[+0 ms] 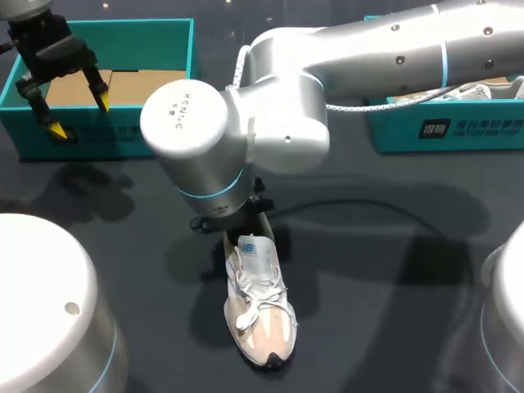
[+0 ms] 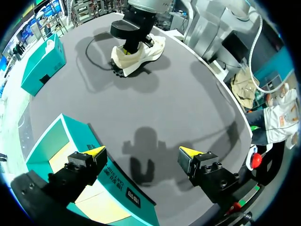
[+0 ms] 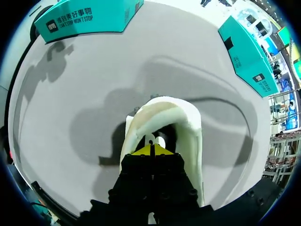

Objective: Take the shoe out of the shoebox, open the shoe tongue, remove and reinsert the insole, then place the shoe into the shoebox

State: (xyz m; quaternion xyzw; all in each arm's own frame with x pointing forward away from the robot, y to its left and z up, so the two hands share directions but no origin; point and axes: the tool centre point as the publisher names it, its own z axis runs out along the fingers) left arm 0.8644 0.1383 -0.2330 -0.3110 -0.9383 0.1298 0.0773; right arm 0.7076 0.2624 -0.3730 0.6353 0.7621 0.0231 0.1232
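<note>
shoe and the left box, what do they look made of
Shoe: looks like soft mesh or knit fabric, matte white and peach, with cord laces. Left box: probably cardboard, smooth teal outside, plain brown inside.

in the head view the silver right arm [image 1: 270, 123] covers the heel end of the white and beige mesh sneaker [image 1: 258, 303]. from the right wrist, the right gripper [image 3: 153, 149] has its yellow tips at the sneaker's dark opening. the insole cannot be made out there, nor whether the tips pinch anything. the same arm hides much of the teal cardboard shoebox on the right [image 1: 442, 131], which runs off the view's edge, and its pale contents are unclear.
</note>
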